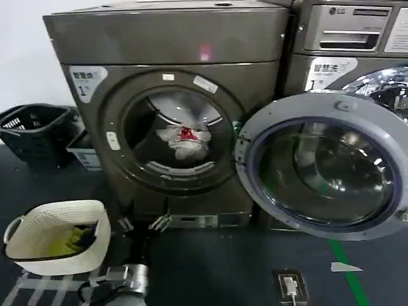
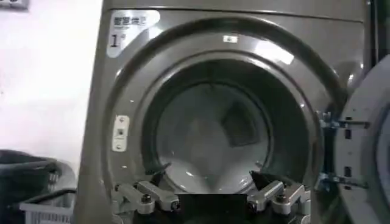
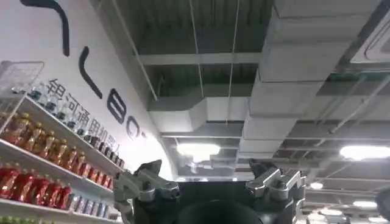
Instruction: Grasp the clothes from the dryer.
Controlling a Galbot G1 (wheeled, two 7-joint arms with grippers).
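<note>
The dryer stands straight ahead with its round door swung open to the right. Inside the drum lie the clothes, a white and light-grey bundle with a red patch. My left gripper hovers low in front of the dryer's base, below the porthole and well short of the clothes. In the left wrist view the left gripper is open and faces the dryer's porthole, with nothing between its fingers. My right gripper is open, empty and points up at the ceiling.
A white basket holding yellow-green fabric sits on the floor at the near left. A black basket stands farther back on the left. The LG machine is behind the open door. A green floor line runs at the right.
</note>
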